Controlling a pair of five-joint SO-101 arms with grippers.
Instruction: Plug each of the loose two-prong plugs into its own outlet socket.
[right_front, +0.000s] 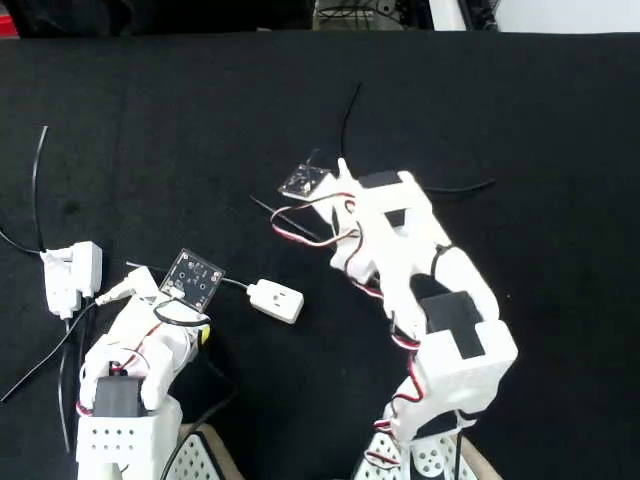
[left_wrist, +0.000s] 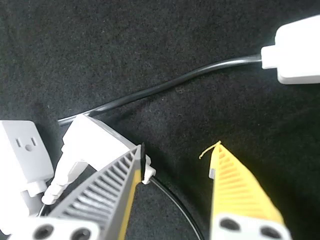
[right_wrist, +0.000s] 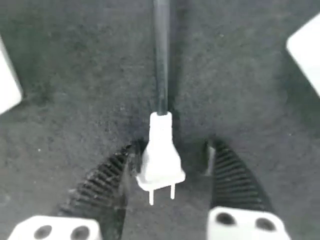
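Left gripper (left_wrist: 178, 150): jaws apart, nothing between them, over black cloth (left_wrist: 125, 50). Grey-ribbed finger (left_wrist: 107, 187) overlaps a white block with a plug (left_wrist: 92, 140) in it; contact unclear. White outlet socket (left_wrist: 25, 152) lies just beside the plug. Black cable (left_wrist: 175, 82) runs to another white block (left_wrist: 297, 47).

The tabletop (right_front: 520, 120) is covered in matt black cloth with a fine, fuzzy nap. The plug (right_wrist: 160, 160) is smooth white plastic, faintly glossy, with bare metal prongs (right_wrist: 151, 196). Its cable (right_wrist: 161, 55) has a sleek black sheath. The fingers (left_wrist: 235, 185) are ribbed, matt plastic.
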